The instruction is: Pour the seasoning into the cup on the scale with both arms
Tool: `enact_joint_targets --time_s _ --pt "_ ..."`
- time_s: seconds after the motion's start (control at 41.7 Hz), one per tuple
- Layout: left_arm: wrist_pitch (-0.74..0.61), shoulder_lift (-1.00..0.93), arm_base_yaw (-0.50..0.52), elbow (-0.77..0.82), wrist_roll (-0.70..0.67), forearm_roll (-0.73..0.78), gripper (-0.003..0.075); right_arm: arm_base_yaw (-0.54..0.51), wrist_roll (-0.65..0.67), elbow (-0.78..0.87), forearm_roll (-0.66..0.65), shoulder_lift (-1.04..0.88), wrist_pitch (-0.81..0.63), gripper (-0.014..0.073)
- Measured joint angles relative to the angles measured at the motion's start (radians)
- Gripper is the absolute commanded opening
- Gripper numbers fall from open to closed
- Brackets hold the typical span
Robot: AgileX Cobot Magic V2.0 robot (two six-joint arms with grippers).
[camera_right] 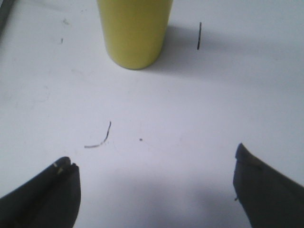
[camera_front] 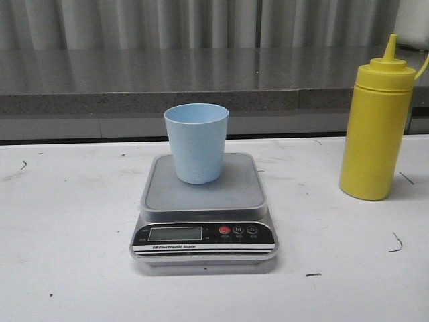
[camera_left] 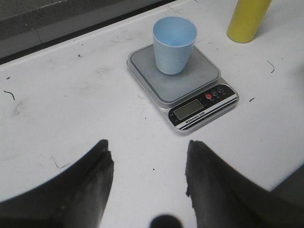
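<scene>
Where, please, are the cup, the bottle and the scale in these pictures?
cup [camera_front: 196,147]: front view, on its outer wall.
bottle [camera_front: 374,134]: front view, on the middle of its yellow body.
scale [camera_front: 204,234]: front view, on its black front panel.

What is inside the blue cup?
Nothing shows inside the cup: the left wrist view sees only its bare blue inner wall. The very bottom is hidden by the rim. It stands on the scale.

The scale [camera_front: 203,218] is sitting at the table's [camera_front: 67,268] centre. The cup [camera_front: 196,143] is standing upright on its platform, toward twelve o'clock. The bottle [camera_front: 376,127] is standing on the table at the scale's two o'clock, well apart.
</scene>
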Motion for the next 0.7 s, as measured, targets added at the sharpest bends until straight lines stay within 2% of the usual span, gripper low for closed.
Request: enact_joint_targets --time_s 0.12,0.24,0.48,0.696 --pt "0.0 0.0 0.0 0.0 0.0 0.0 0.0355 0.06 -0.073 -0.071 0.046 -0.078 0.212 0.0664" --pt "0.0 0.0 0.0 0.0 0.0 0.0 0.0355 0.09 -0.146 -0.128 0.114 -0.158 0.328 0.0664" --pt "0.0 0.0 0.0 0.0 0.0 0.0 0.0355 0.091 -0.213 -0.17 0.206 -0.356 0.402 0.0664" --pt "0.0 0.0 0.0 0.0 0.0 0.0 0.0355 0.091 -0.216 -0.171 0.185 -0.497 0.457 0.0664"
